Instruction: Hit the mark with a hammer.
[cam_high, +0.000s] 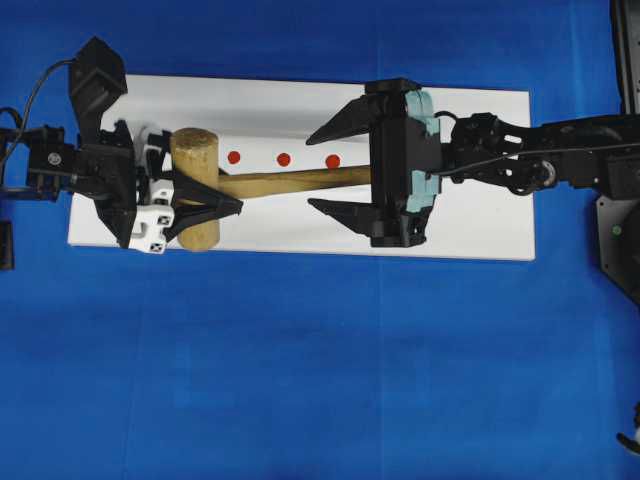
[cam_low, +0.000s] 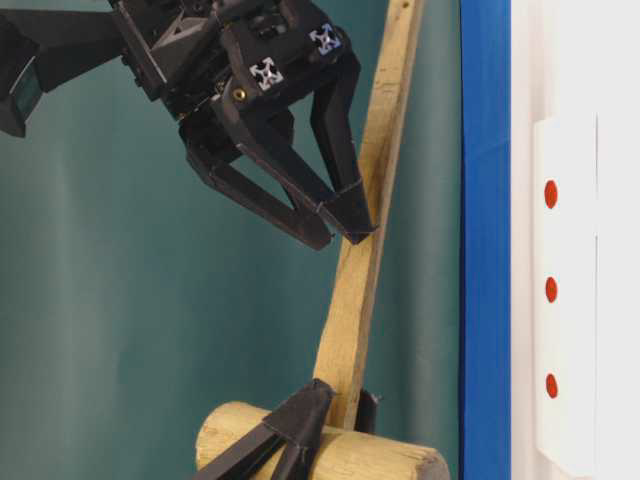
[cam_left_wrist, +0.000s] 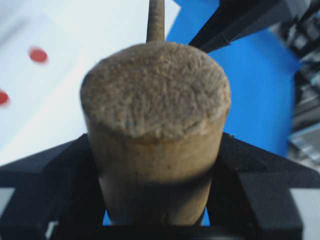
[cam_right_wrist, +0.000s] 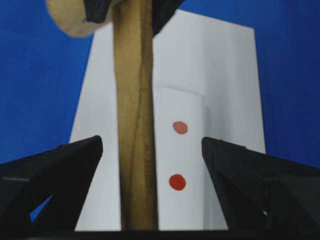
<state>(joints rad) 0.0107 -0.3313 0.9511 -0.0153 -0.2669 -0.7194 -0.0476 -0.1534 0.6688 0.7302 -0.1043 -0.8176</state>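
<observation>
1. The left gripper (cam_high: 232, 207) is clamped on the head of the hammer (cam_high: 195, 188); in the left wrist view its black fingers (cam_left_wrist: 47, 175) press against both sides of the thick cylinder, whose rough end face fills the picture
2. From that grip the left arm (cam_high: 70, 165) runs out to the left edge of the overhead view, with the gripper pointing toward the middle of the white board (cam_high: 480, 200)
3. The right gripper (cam_high: 315, 170) has its jaws spread wide, one on each side of the handle and clear of it; the right wrist view shows the flat wooden handle passing between the two fingers (cam_right_wrist: 55, 165) with a gap on either side, so it holds nothing
4. The right arm (cam_high: 540, 160) reaches in from the right edge of the overhead view, its gripper pointing left along the handle toward the head
5. In the table-level view the hammer is off the table, carried only by the left gripper at the head, with the handle slanting away past the open right gripper
6. Three red marks (cam_high: 283, 159) sit in a row on the white board, just beside the handle in the overhead view
7. The white board lies on a blue cloth (cam_high: 300, 370)
</observation>
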